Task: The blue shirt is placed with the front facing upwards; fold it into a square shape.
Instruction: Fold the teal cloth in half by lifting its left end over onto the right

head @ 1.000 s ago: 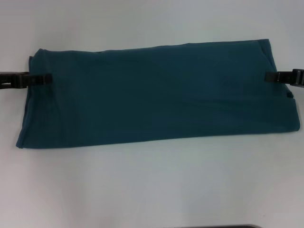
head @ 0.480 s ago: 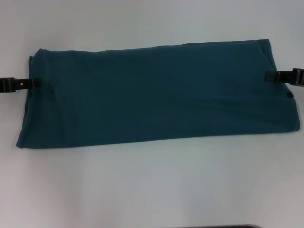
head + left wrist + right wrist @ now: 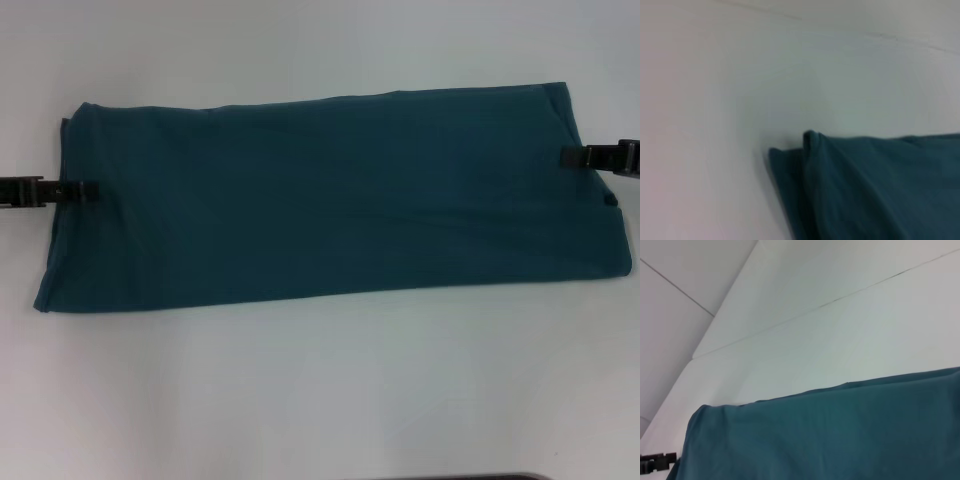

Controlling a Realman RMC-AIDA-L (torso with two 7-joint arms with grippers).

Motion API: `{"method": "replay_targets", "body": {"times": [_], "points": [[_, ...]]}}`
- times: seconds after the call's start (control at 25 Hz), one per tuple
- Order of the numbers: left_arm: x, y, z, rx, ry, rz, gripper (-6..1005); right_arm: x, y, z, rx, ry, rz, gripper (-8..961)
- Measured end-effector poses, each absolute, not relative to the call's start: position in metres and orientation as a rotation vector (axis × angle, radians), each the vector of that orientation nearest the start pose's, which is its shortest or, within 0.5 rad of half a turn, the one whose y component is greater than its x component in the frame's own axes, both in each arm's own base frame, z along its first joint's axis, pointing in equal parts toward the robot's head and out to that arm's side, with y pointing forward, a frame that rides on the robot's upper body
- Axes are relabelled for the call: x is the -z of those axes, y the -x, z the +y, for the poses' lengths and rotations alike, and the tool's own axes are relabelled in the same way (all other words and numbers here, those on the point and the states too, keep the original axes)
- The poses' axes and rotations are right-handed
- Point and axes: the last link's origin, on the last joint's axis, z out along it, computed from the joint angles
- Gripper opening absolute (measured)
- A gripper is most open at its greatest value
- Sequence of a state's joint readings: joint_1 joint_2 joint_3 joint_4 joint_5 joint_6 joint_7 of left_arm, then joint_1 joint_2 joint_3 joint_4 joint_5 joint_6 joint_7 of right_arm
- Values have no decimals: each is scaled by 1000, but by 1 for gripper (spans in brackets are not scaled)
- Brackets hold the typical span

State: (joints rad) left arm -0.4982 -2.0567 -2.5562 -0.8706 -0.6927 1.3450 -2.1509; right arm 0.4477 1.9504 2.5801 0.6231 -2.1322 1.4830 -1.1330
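shirt (image 3: 330,200) lies flat mid-surface as one long folded band running left to right, plain teal side up, no print showing. far edge tilts slightly, its right end sitting farther than its left. left end shows stacked layers, with an under-layer edge peeking out at the far-left corner; left wrist view catches that corner (image 3: 810,137) with its layered folds. near-left corner comes to a point. small dark spot on the cloth near the right end

left gripper (image 3: 75,190) comes in from the left edge, tip just over the shirt's left end, low on the cloth. fingers: cannot tell whether apart, together or clamped. right gripper (image 3: 575,156) comes in from the right edge, tip overlapping the shirt's right end toward the far corner; its fingers: cannot tell either

white surface (image 3: 320,400) bare around the shirt; right wrist view shows panel seams in it beyond the cloth's far edge
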Motion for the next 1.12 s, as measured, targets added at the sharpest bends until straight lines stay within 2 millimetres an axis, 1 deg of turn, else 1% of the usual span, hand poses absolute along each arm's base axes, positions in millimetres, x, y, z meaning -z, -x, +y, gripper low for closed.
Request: {"method": "replay_targets", "body": {"times": [0.28, 0.92, 1.12], "points": [[-53, 329, 345, 146, 2201, -1576, 855, -57, -341, 318, -611, 2251, 1581, 4], [-64, 325, 358, 106, 2138, -1617, 854, -64, -339, 322, -610, 2219, 1623, 4], [-63, 324, 360, 95, 2126, -1633, 854, -65, -339, 323, -607, 2219, 1622, 4]]}}
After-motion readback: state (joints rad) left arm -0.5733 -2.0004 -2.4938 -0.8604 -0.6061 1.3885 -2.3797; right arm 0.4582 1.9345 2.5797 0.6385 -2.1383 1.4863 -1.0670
